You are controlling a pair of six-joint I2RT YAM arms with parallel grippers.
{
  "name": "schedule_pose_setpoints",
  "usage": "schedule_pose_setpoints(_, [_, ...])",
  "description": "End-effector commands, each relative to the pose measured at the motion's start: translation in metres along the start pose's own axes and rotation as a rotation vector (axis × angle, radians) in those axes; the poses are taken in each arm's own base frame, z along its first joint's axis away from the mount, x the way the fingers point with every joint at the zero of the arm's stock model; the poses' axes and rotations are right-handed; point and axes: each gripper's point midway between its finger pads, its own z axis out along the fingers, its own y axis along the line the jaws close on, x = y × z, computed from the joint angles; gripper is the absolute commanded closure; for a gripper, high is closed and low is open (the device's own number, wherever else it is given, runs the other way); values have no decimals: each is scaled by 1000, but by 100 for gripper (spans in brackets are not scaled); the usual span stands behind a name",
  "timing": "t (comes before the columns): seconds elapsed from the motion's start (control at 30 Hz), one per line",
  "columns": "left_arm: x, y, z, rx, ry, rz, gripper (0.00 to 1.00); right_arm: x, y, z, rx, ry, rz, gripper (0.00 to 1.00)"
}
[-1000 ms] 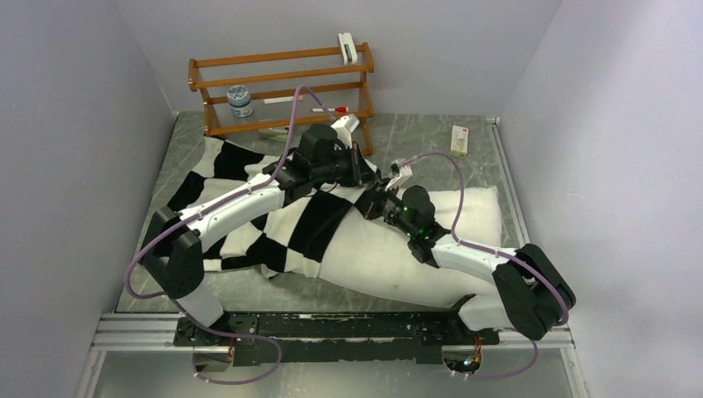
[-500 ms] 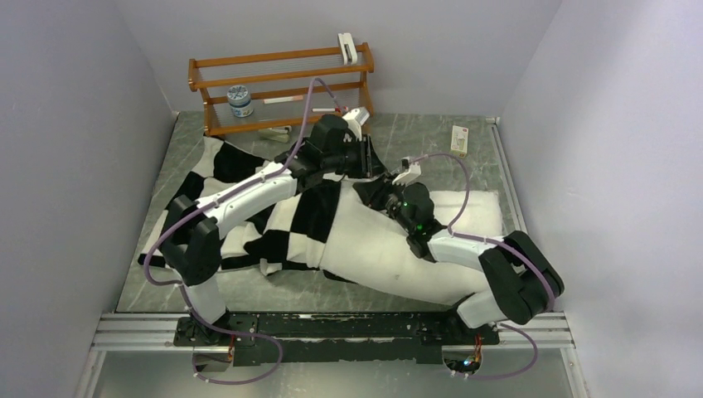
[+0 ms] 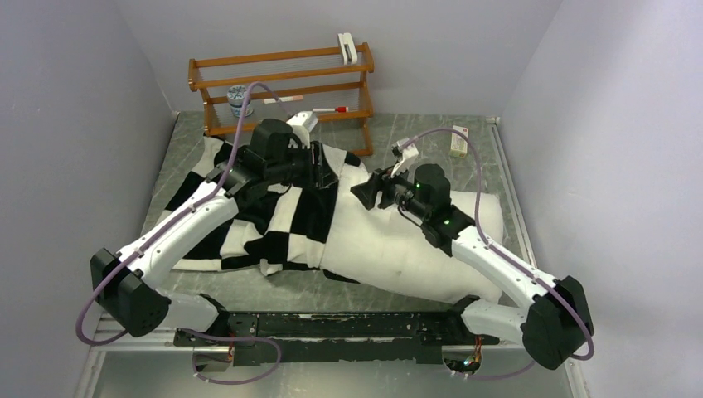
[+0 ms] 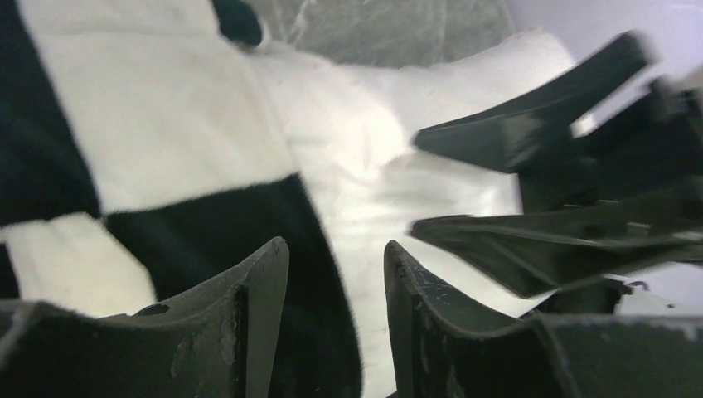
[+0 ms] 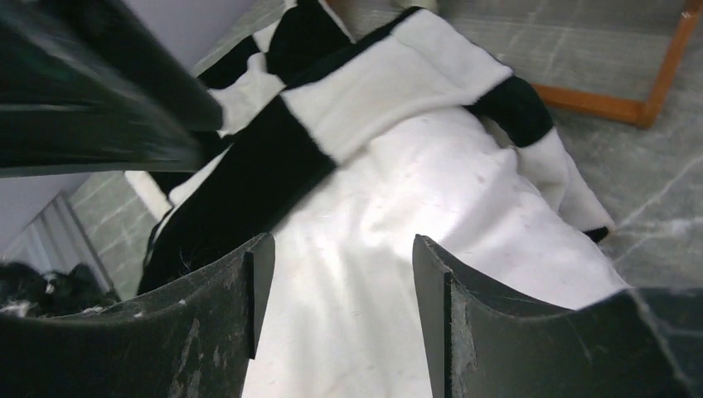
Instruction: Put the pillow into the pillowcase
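Left gripper (image 3: 327,171) hovers in front of the wooden rack (image 3: 282,79), above the pillowcase (image 3: 278,228), with its two fingers parted and nothing between them. Right gripper (image 3: 361,192) is positioned in front of the rack's right end, facing the left gripper, near it but not touching; its jaws also stand apart and hold nothing. The pillowcase is bunched over the pillow's left end directly in front of the rack, spread toward the rack's left side. The pillow (image 3: 406,249) lies in front of the rack and extends well past its right end. Its end nearest the rack's centre is covered by the checkered fabric; the remainder lies bare and white. Both grippers sit over the line where fabric meets bare pillow.
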Motion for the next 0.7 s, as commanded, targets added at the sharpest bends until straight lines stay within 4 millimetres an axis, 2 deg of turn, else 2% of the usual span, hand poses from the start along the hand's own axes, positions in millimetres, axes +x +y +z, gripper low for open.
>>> schedule_pose_setpoints(0.0, [36, 36, -4, -80, 100, -3, 51, 12, 29, -22, -117, 143, -122, 36])
schedule_pose_setpoints(0.13, [42, 53, -4, -71, 109, -52, 52, 17, 61, -31, -218, 181, -219, 36])
schedule_pose_setpoints(0.2, [42, 55, -7, -23, 125, -97, 52, 24, 77, -36, -272, 208, -268, 35])
schedule_pose_setpoints(0.37, [19, 55, -27, 8, 49, -115, 50, 58, 100, -49, -348, 296, -455, 26])
schedule_pose_setpoints(0.5, [10, 57, -39, -30, 11, -99, 50, 83, 99, -45, -291, 344, -625, 24])
schedule_pose_setpoints(0.6, [13, 75, -47, -150, -21, -82, 51, 116, 76, -31, -171, 414, -793, 24])
schedule_pose_setpoints(0.67, [21, 86, -51, -215, -34, -70, 50, 132, 64, -21, -139, 443, -841, 24])
